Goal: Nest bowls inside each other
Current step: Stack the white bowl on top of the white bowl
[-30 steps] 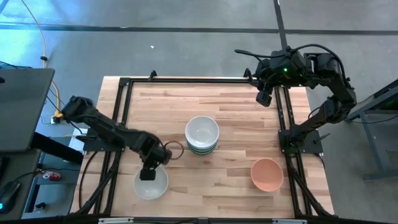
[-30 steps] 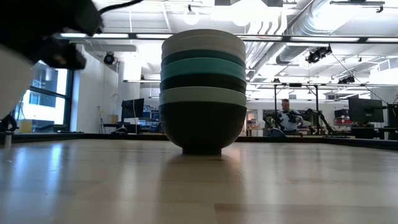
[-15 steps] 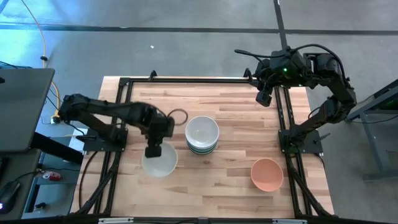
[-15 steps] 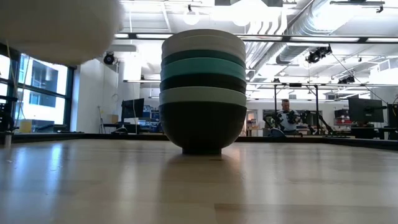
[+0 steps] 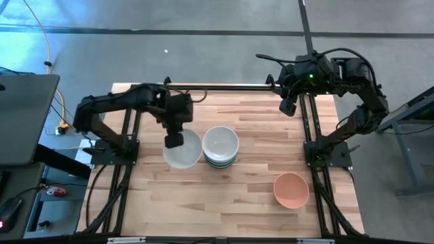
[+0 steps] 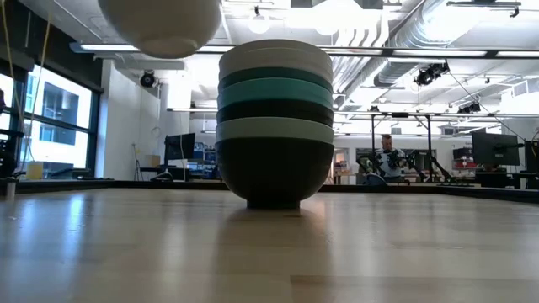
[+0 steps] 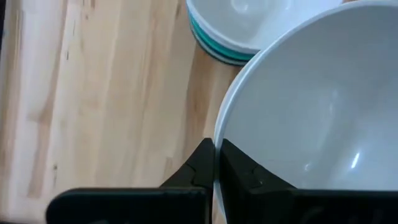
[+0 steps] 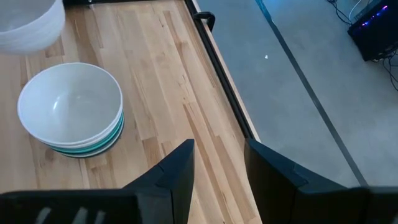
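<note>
The left tool [image 5: 174, 140] is closed on the rim of a white bowl [image 5: 184, 150] and holds it in the air, above the bench [image 5: 258, 129], just at 9 o'clock of the stack of bowls [image 5: 220, 146]. From the low camera the bowl hangs higher than the top of the stack, not touching it. The stack stands near the middle of the bench, with a white bowl on top, then teal, dark, mint and black ones under it. A salmon pink bowl [image 5: 291, 190] sits alone at about 4 o'clock of the stack, well apart. The right tool [image 5: 289, 106] waits at about 1 o'clock, over the bench edge, its fingers [image 8: 177, 171] apart and holding nothing.
</note>
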